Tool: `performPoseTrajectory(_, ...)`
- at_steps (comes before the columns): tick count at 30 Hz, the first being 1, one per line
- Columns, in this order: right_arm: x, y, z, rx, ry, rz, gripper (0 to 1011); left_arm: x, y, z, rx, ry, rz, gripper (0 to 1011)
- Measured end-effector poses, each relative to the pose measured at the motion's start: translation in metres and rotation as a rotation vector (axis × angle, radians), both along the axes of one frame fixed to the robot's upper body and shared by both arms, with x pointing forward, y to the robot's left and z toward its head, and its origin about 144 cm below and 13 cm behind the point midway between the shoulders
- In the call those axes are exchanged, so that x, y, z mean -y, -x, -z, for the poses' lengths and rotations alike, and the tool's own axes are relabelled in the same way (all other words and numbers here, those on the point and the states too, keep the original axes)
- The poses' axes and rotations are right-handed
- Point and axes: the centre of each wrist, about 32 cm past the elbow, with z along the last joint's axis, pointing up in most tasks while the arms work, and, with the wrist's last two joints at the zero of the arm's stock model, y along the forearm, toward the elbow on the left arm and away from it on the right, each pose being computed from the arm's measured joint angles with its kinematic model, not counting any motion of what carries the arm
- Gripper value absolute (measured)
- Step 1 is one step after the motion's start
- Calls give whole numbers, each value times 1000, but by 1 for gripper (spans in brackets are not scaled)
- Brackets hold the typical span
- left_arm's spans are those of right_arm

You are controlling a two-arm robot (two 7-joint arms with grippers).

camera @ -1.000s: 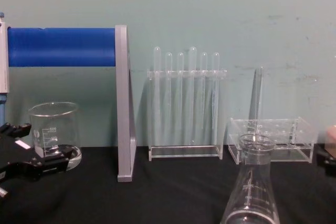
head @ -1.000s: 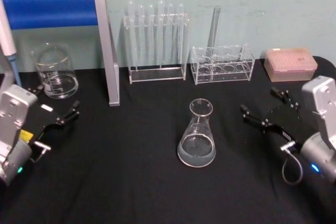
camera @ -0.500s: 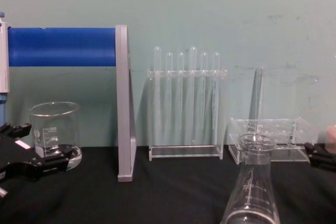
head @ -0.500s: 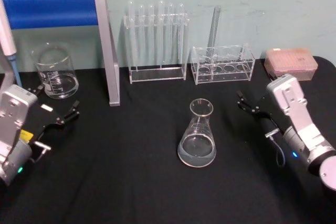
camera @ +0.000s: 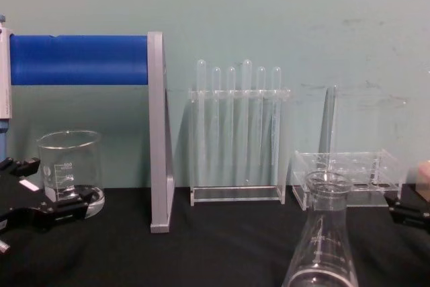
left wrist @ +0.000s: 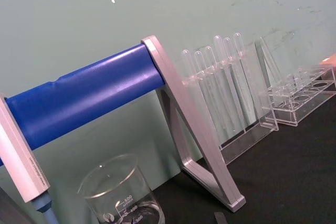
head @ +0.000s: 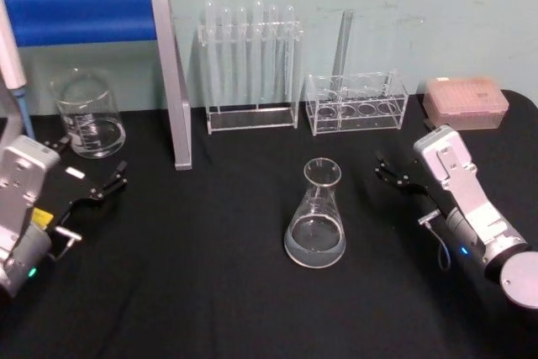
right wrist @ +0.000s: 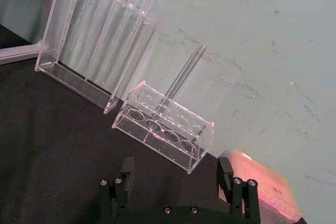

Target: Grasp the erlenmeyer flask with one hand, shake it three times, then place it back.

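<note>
Flask (head: pixel 316 216) upright on black table (head: pixel 210 292), centre, ungrasped; small amount of clear liquid at base. In chest view, flask (camera: pixel 322 233) at lower right.

Right gripper (head: pixel 392 172) to right of flask, apart from it, near neck level; jaws parted wide, empty. In right wrist view, fingers (right wrist: pixel 126 169) well spread, aimed toward low rack (right wrist: pixel 165 127).

Left gripper (head: pixel 94 181) at table's left, near beaker (head: pixel 87 115); jaws parted, empty.

Tall tube rack (head: pixel 250 69) and low rack (head: pixel 357 102) behind flask by wall.

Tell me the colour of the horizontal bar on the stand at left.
Blue bar, clearest in the chest view.
</note>
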Motion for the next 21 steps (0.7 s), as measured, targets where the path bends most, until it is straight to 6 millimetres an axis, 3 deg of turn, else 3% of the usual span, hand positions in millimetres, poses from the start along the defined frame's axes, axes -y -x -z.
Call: performPoseTrajectory(21, 0, 0, -1, 0, -3, -1, 1000, 0, 0, 0, 0, 0, 0, 1001)
